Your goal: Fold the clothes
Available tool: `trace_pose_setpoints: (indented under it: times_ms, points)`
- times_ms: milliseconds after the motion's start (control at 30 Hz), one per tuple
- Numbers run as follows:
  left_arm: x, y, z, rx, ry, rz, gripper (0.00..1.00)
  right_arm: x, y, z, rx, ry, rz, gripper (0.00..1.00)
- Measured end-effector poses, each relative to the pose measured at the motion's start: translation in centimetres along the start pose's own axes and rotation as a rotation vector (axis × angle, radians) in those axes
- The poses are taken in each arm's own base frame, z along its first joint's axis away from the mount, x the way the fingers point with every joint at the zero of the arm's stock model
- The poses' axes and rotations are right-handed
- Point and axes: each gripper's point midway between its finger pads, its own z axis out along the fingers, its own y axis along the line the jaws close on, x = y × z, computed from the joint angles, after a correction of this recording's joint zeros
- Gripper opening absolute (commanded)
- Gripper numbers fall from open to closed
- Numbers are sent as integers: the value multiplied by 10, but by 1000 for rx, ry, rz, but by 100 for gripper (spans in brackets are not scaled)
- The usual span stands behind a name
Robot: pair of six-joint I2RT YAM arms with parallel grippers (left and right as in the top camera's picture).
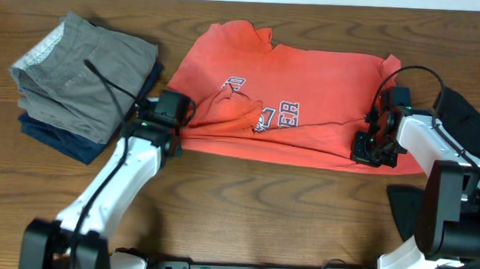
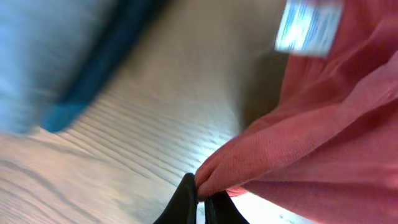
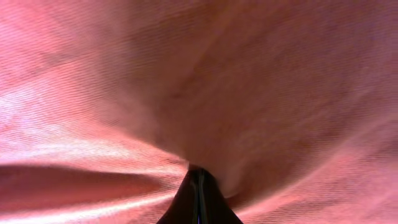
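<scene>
You had the coral-red T-shirt lying on the wooden table, toward the back and middle, spread wide but not flat — a bunched ridge of cloth ran from its left edge in toward the chest. The navy-and-white lettering faced up, partly swallowed by that ridge, so only the last letters read clearly. The shirt's long axis ran left to right across the table, and the lettering ran the same way; the lower hem sloped slightly down toward the right. In the left wrist view a white tag showed on the red cloth, blurred. Your left gripper was at the shirt's left edge, jaws closed tight on a fold of the red fabric. Your right gripper was at the lower right part of the shirt, its jaws likewise pinched shut on the cloth, which filled the whole right wrist view. Off to the left, apart from the shirt, a grey folded garment sat stacked on a navy folded garment.
</scene>
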Motion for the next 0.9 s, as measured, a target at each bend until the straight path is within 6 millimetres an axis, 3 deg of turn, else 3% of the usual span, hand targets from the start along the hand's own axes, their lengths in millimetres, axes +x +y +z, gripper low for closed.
trace_pose_setpoints:
  times_ms: [133, 300, 633, 900]
  points:
    - [-8, 9, -13, -11, -54, -24, 23, 0, -1, 0, 1, 0, 7, 1]
    - [1, 11, -16, 0, -18, -15, 39, 0, -3, 0, 5, 0, 10, 1]
    - [30, 1, -17, 74, 113, 16, 40, 0, -3, 0, 7, 0, 10, 1]
    - [18, -17, -18, 166, 75, -22, 40, 2, -4, 0, 10, 7, 11, 1]
